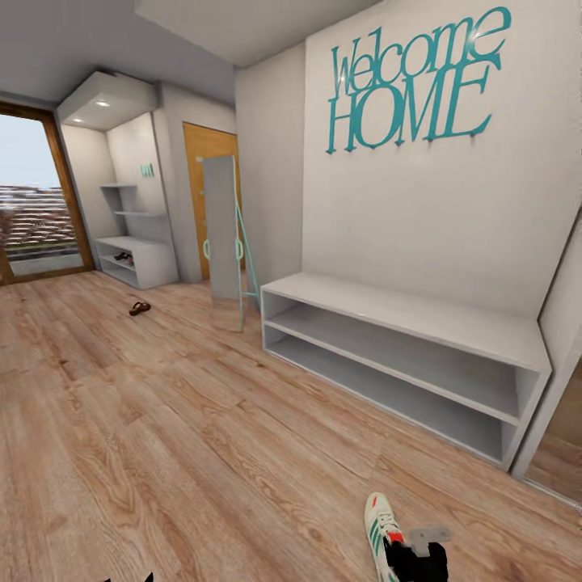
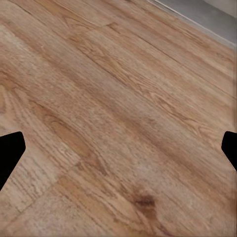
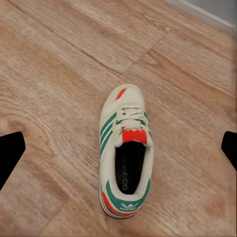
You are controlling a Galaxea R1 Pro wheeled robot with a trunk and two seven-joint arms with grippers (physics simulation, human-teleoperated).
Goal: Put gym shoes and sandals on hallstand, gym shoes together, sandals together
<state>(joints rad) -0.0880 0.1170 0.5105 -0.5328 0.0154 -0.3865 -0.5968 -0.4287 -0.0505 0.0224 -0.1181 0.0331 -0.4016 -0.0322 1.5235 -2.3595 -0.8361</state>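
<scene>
The right gripper hangs wide open above a gym shoe lying on the corridor floor, touching nothing. The left gripper is likewise spread wide over bare planks. A sandal lies far off toward eleven o'clock.

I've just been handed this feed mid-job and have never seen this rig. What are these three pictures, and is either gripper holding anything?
It is a wheeled robot with two arms, each ending in a two-finger gripper, in a simulated corridor. The large picture is from its head camera: a wood floor, a long white bench under the Welcome HOME lettering, and far off the grey hallstand with one sandal on the floor before it and another dark item on its shelf.

The other two pictures look along each gripper's fingers. The left gripper is open over bare floor. The right gripper is open above a gym shoe lying on the floor; the head view shows the shoe at the bottom edge. Nothing is held.
</scene>
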